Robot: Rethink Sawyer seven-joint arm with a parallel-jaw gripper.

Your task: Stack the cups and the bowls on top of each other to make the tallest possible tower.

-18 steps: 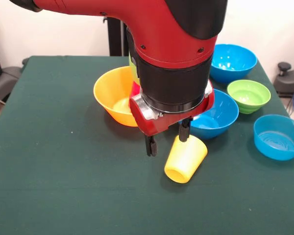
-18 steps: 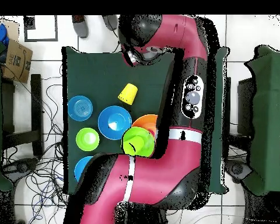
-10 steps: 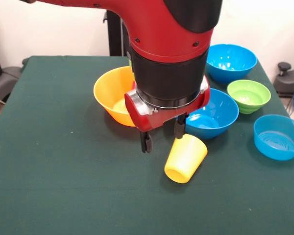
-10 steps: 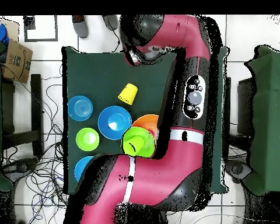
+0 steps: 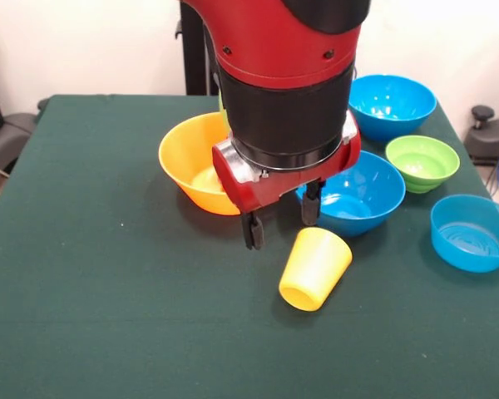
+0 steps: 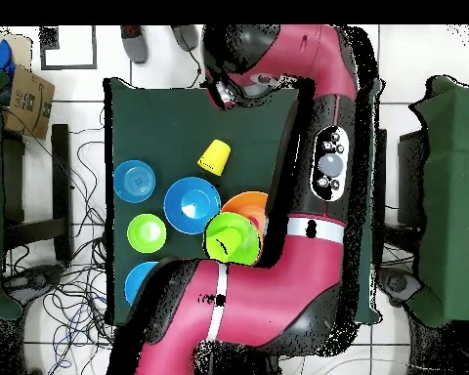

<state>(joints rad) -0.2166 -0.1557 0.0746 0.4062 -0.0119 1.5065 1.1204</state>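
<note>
Yellow cup point(image 5: 314, 268) lies on its side on the worktop point(image 5: 108, 283). The tool point(image 5: 280, 224) hangs open well above the worktop, gripping nothing, beside the orange bowl point(image 5: 193, 163).

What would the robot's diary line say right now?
claw: open, empty, above table | yellow cup: on its side, beside claw, not held | orange bowl: behind claw

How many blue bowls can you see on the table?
3. A glossy blue plastic bowl at the far corner, another beside the yellow cup lying on its side, and a shallow one by the edge. The arm may hide more.
</note>
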